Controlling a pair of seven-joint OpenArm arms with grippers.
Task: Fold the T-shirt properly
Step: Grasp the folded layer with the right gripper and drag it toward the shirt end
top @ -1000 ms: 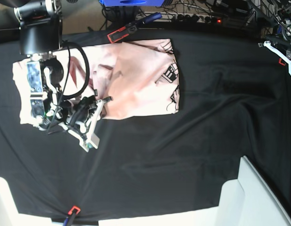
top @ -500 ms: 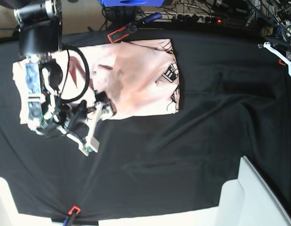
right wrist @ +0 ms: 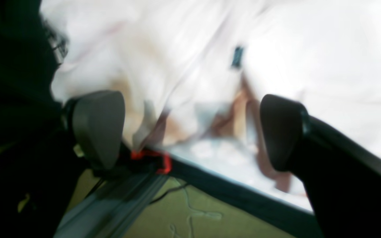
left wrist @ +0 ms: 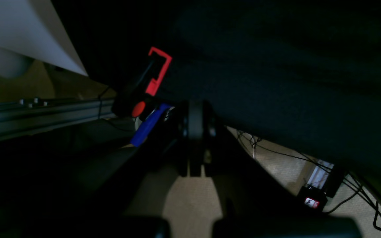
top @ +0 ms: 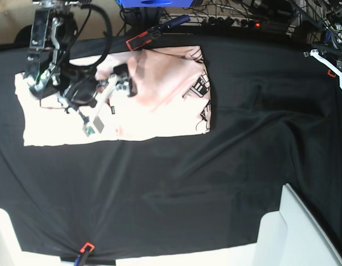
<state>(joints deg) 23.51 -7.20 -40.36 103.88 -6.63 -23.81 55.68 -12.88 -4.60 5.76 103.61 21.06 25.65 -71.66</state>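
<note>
The pale pink T-shirt (top: 159, 100) lies flattened on the black table cloth (top: 226, 177) at the far left, with black lettering along its right edge. My right gripper (top: 111, 102) hovers over the shirt's middle. In the right wrist view its two dark pads (right wrist: 98, 127) stand wide apart with nothing between them, and the blurred shirt (right wrist: 309, 59) lies beyond. My left gripper (top: 331, 64) is at the table's far right corner, away from the shirt. In the left wrist view its fingers (left wrist: 193, 138) are pressed together and empty.
Red-and-black clamps hold the cloth at the far edge (top: 143, 39) and the near edge (top: 85, 247); one also shows in the left wrist view (left wrist: 157, 71). A white box (top: 295, 233) stands at the near right corner. Cables and a power strip (top: 237, 22) lie beyond the far edge.
My right arm has swung from the shirt's near edge up toward the far edge. The shirt's near left part is now uncovered and lies flat. The left arm has not moved.
</note>
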